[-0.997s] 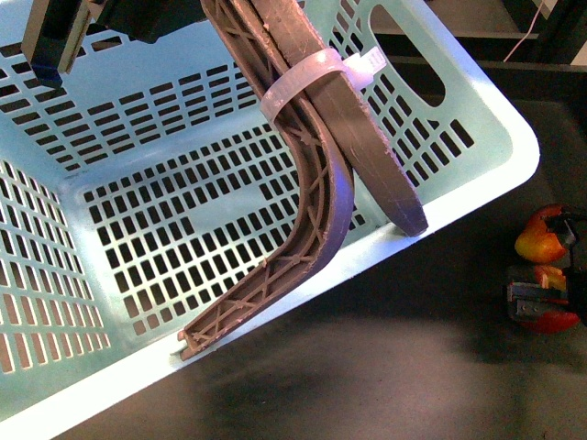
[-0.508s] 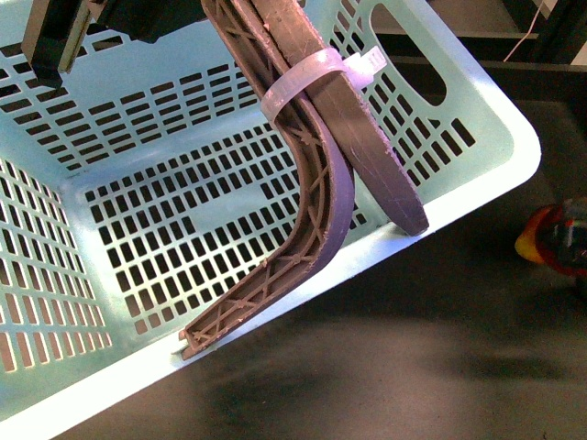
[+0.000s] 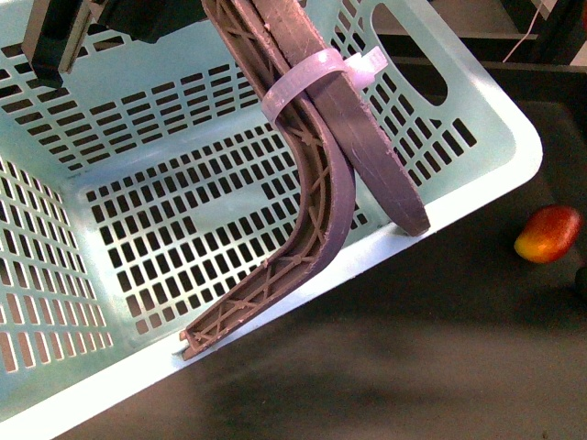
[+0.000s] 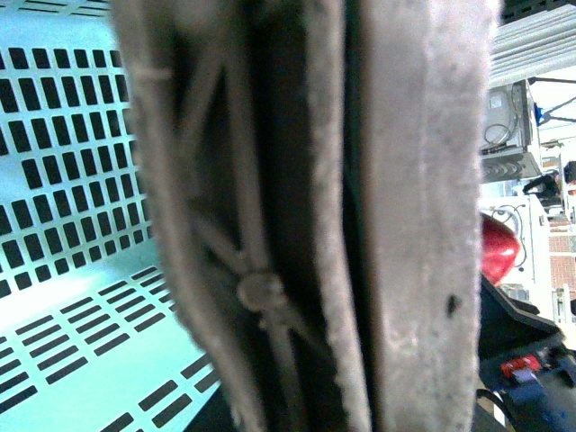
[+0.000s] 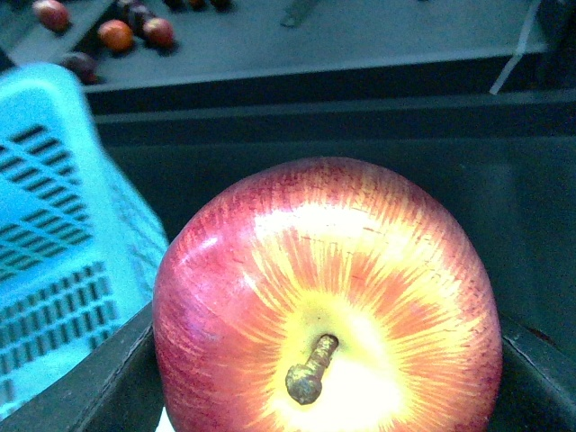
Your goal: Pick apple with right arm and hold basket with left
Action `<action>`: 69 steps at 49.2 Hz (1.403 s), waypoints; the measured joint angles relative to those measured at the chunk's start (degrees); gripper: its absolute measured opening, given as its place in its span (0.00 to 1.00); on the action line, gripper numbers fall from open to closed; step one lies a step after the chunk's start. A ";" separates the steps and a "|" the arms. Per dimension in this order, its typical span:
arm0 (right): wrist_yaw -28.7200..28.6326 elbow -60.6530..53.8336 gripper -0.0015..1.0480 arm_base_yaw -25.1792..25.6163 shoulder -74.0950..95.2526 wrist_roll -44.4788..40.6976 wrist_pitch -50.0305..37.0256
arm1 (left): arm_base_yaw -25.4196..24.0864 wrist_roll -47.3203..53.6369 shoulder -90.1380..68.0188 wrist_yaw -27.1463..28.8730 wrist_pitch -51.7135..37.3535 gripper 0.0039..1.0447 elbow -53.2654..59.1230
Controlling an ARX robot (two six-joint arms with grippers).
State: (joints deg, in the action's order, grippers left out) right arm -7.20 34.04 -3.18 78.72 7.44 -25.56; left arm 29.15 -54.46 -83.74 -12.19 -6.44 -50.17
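Step in hand: both grasps look made, so the task is at or near its hold phase.

The apple (image 5: 328, 297) fills the right wrist view, stem toward the camera. It sits between the dark fingers (image 5: 540, 382) of the right gripper (image 5: 328, 378), which is pinched on the apple. The front view does not show the apple. A red round shape (image 4: 499, 247) past the handles in the left wrist view is probably it.

The basket (image 3: 495, 119) hangs tilted and empty in the front view. Its brown handles (image 3: 326, 183) are tied with a white zip tie (image 3: 307, 78) and run up toward 12 o'clock beside the left arm (image 3: 142, 18). The left gripper's jaws are hidden. Handles (image 4: 297, 225) fill the left wrist view, so I judge it clamped on them.

A mango-like fruit (image 3: 548, 234) lies on the dark table (image 3: 385, 367) at 3 o'clock of the basket, apart from it and not the target.

Next move, as a guess: keep the left clamp steady and lift the apple clear. If it goes in the basket, it should approach from the 3 o'clock side over the rim, clear of the handles.
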 joint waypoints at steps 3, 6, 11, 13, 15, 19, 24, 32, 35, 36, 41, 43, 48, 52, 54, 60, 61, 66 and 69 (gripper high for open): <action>0.90 0.50 0.76 -4.33 -1.33 1.55 0.04 | 0.00 0.00 0.00 -0.02 0.00 0.14 0.00; 1.73 0.72 0.76 -8.02 -1.05 2.91 -0.46 | 0.00 -0.02 0.00 0.00 0.00 0.14 0.00; 3.63 0.92 0.76 -12.87 0.83 3.87 -1.29 | 0.00 0.02 -0.02 0.04 0.00 0.14 0.00; 4.20 0.96 0.76 -14.25 1.66 4.11 -1.60 | 0.00 0.02 0.00 0.04 0.00 0.14 0.00; 4.46 1.03 0.76 -15.89 2.71 4.72 -2.12 | 0.00 0.00 0.00 0.00 0.00 0.14 0.00; 5.18 1.14 0.76 -18.36 4.39 5.75 -2.69 | 0.00 -0.02 0.00 -0.02 0.00 0.14 0.00; 5.70 1.14 0.76 -20.17 5.38 6.60 -3.19 | 0.00 0.00 0.00 0.02 0.00 0.14 0.00; 5.81 1.38 0.76 -21.97 6.08 6.97 -3.61 | 0.00 -0.02 0.00 0.00 0.00 0.14 0.00; 5.81 1.60 0.76 -22.49 6.64 7.02 -3.67 | 0.00 0.00 -0.02 0.00 0.00 0.14 0.00; 5.81 1.68 0.76 -22.64 6.84 7.08 -3.67 | 0.00 0.00 0.00 0.00 0.00 0.14 0.00; 5.81 1.88 0.82 -23.02 7.80 7.30 -3.67 | 0.00 0.00 0.00 0.00 0.00 0.14 0.00; 5.77 1.88 0.89 -23.08 7.91 7.50 -3.67 | 0.00 0.00 -0.02 0.00 0.00 0.14 0.00; 6.19 2.05 0.91 -23.02 7.87 7.89 -3.67 | 0.00 0.00 -0.02 0.00 0.00 0.14 0.00; 6.80 2.10 0.92 -22.51 7.34 8.09 -3.45 | 0.00 0.00 -0.02 0.00 0.00 0.14 0.00; 7.08 2.10 0.92 -21.99 6.86 8.20 -3.17 | 0.02 0.15 -0.02 -0.31 0.00 0.14 0.00; 8.61 2.08 0.92 -19.80 4.72 8.52 -2.29 | 0.07 -0.02 -0.44 -0.37 0.00 0.14 0.00; 9.11 2.08 0.92 -19.10 3.98 8.52 -1.95 | 0.07 0.02 -0.44 -0.39 0.02 0.14 0.00; 11.23 1.84 0.92 -16.15 0.96 8.61 -0.31 | -0.09 0.09 -0.44 0.46 0.00 0.14 0.00; 12.28 1.70 0.92 -13.75 -1.25 8.39 0.98 | -0.15 0.50 -0.44 0.70 0.00 0.14 -0.02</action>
State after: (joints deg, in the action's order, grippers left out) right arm 5.08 35.75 -16.93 77.47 15.84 -24.58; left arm 28.99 -53.95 -84.18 -11.49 -6.44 -50.19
